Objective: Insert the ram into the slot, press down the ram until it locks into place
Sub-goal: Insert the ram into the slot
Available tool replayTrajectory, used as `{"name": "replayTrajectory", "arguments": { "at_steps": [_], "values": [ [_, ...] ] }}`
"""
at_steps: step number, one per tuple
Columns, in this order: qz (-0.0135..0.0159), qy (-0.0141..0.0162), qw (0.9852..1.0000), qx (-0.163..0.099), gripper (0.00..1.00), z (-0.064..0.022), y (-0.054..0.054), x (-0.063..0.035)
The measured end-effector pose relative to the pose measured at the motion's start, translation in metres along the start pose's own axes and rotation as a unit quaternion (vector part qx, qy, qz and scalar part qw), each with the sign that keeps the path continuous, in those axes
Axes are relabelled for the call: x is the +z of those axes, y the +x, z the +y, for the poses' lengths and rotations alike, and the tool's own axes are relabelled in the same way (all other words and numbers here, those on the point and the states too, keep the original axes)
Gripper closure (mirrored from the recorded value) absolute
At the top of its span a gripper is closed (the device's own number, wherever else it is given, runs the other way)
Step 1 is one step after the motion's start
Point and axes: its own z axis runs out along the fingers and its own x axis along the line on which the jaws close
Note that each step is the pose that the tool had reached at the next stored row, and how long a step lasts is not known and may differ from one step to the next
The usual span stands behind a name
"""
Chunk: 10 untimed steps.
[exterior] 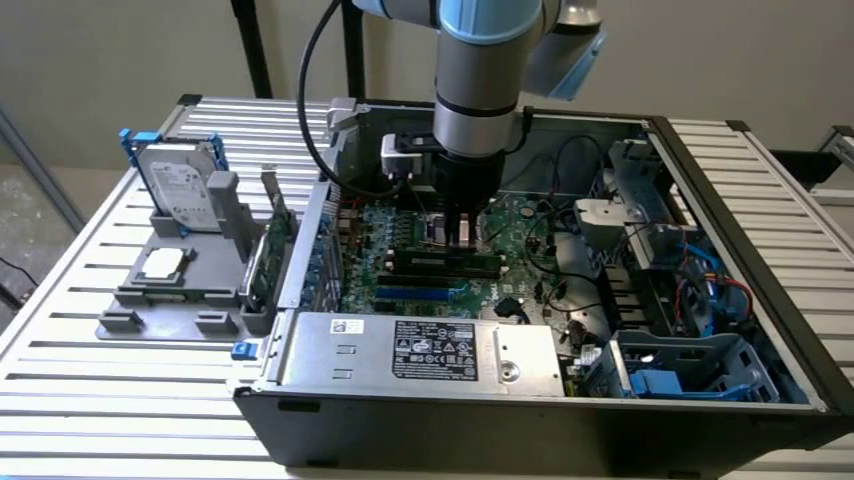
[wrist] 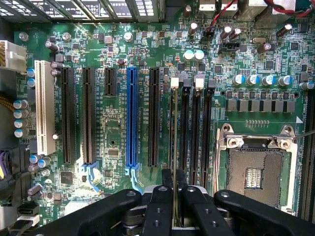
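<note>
An open computer case (exterior: 747,330) sits on a slatted desk (exterior: 107,400), with a silver power supply (exterior: 347,350) along its near side and the green motherboard (exterior: 387,285) beyond it. Over the middle of the board the arm's black hand (wrist: 174,184) points straight down, its fingers (wrist: 158,206) pinched narrowly on the ram (wrist: 175,137), seen edge-on as a thin strip. The ram lies along the slot (wrist: 171,128), the black memory socket closest to the long blue slot (wrist: 131,115); whether it is fully seated cannot be told.
</note>
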Motion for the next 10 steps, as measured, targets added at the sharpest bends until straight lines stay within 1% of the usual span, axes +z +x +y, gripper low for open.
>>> {"name": "replayTrajectory", "arguments": {
  "at_steps": [10],
  "values": [
    [-0.0002, 0.0001, 1.0, 0.0, 0.86, -0.0005, 0.0, 0.0001]
  ]
}}
